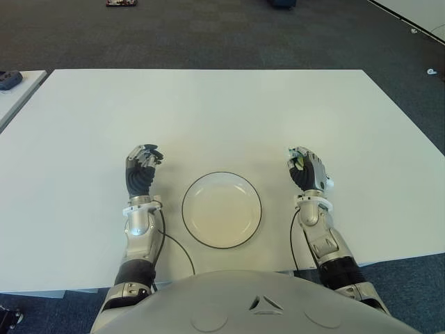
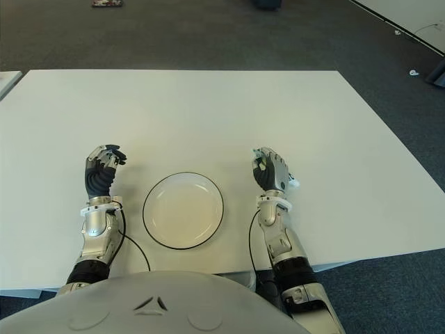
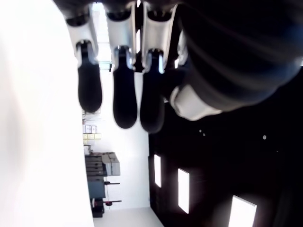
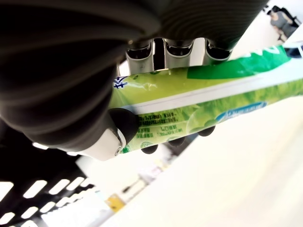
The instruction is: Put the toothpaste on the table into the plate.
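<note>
1. One toothpaste tube (image 4: 199, 101), green with a white stripe: small dark green print and a blue oval label on its side, none of it legible.
2. Held fast in the right hand (image 1: 306, 169), fingers (image 4: 180, 49) wrapped over the top and thumb pressed against the printed side; seen from the head only as a sliver of yellow-green between the fingers.
3. One plate (image 1: 190, 191), round, white with a thin dark rim, bare, lying on the white table (image 1: 222, 111) between the two hands.
4. Right hand just to the right of the plate, raised on its wrist; tube clear of the plate, not yet in it.
5. Left hand (image 1: 141, 169) just to the left of the plate, fingers (image 3: 125, 90) curled inward, grasping nothing.
6. Two hands, one plate, one tube; a dark object (image 1: 10, 79) on a neighbouring table at far left, too small to identify.
</note>
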### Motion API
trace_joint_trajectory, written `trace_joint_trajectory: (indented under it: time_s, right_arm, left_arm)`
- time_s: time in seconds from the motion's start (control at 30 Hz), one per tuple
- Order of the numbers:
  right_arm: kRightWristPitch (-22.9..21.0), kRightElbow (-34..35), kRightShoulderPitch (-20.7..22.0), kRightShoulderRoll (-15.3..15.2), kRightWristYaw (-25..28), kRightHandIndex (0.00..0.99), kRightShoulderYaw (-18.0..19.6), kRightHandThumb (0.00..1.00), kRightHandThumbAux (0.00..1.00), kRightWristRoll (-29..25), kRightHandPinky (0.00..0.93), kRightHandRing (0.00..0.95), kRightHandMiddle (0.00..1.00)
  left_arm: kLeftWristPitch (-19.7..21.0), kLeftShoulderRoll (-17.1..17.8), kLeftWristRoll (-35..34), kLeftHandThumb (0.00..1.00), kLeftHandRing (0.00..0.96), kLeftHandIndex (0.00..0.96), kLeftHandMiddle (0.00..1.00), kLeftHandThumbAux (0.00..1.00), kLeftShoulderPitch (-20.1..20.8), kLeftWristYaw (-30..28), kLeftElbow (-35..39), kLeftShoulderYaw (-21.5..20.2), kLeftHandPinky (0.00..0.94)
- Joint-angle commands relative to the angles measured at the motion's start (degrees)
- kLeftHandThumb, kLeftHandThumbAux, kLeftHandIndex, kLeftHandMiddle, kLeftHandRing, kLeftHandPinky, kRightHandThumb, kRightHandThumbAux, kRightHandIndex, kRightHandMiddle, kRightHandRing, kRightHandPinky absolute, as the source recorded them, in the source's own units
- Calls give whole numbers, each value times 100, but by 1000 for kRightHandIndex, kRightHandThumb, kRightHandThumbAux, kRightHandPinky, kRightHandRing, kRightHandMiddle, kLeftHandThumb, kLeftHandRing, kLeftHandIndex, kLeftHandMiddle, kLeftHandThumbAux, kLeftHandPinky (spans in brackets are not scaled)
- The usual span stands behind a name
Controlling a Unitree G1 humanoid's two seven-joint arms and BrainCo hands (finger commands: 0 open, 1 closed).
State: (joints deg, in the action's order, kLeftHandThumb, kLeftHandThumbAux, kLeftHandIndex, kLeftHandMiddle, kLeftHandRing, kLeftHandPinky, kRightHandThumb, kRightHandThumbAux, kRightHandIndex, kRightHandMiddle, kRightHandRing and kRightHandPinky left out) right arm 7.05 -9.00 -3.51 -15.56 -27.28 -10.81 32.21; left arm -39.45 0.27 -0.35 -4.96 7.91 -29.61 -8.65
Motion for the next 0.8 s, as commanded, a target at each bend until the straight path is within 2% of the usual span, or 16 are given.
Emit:
trace_joint_trajectory:
  time_s: [0.03,0.2,0.47,0.73,0.8]
  right_arm:
    - [620,61,5,91,-122,438,-43,701,726,-73,883,885,886]
    - [1135,187,46,200,-174,438,-141,700,727,-39,866,882,889]
    - [2379,141,249,201,-158,438,-348,701,727,11,852,872,883]
    - [2682,504,118,311,195,438,-610,703,727,106,848,866,879]
    - [2924,507,107,287,303,438,-729,703,726,83,846,864,877]
  left_arm:
    - [87,-70,22,689,533,429,547,718,-126,57,-92,-16,518]
    - [-57,-87,66,690,528,430,535,718,-121,63,-107,3,522]
    - [-117,-96,43,690,529,429,539,718,-97,-14,-135,40,530]
    - [-103,-113,51,689,534,429,548,718,-77,22,-162,38,533]
    - [-152,-118,66,689,538,430,550,717,-69,40,-206,35,533]
